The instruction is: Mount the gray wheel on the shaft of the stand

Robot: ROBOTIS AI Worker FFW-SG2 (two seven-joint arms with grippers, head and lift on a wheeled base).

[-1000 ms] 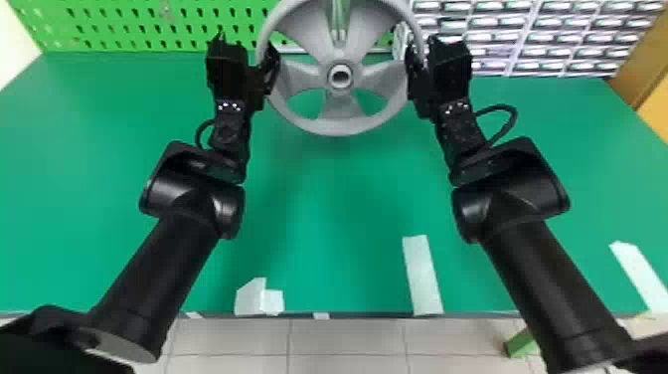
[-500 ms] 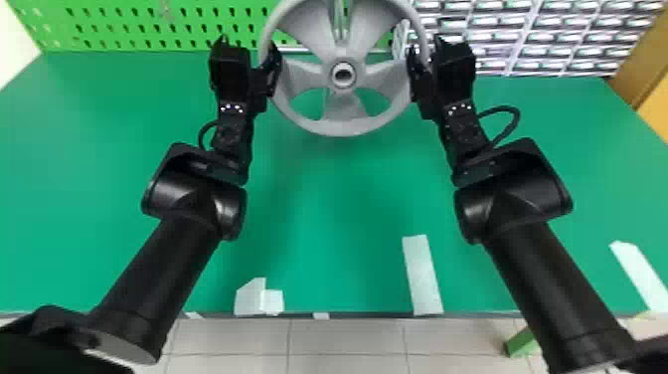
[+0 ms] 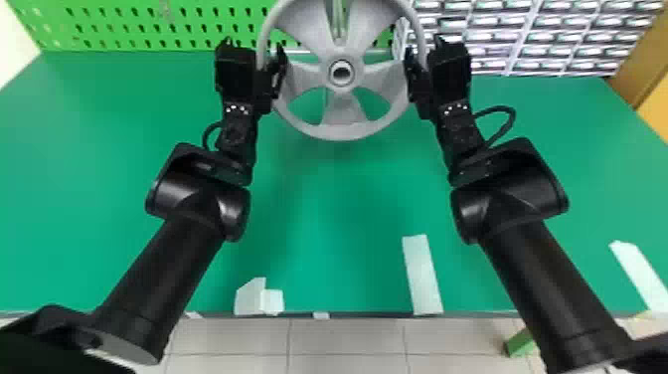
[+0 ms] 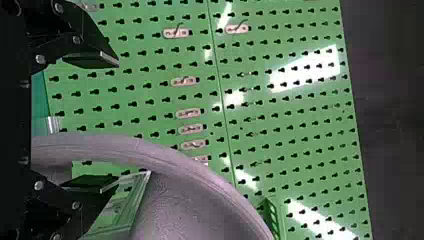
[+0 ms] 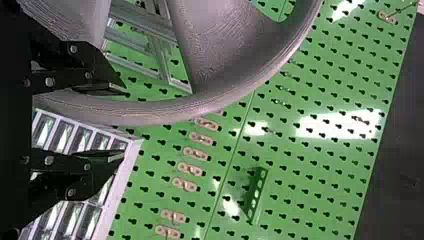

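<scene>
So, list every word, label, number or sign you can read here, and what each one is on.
None can be read.
Gray wheel: no lettering visible.
White tape strip: no marks I can make out.
Storage drawers: any labels are too small to read.

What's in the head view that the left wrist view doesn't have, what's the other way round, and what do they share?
Head view: right gripper, wheel hub, white tape strips, tiled floor.
Left wrist view: slotted green bracket.
Both: gray wheel, left gripper, green pegboard.
</scene>
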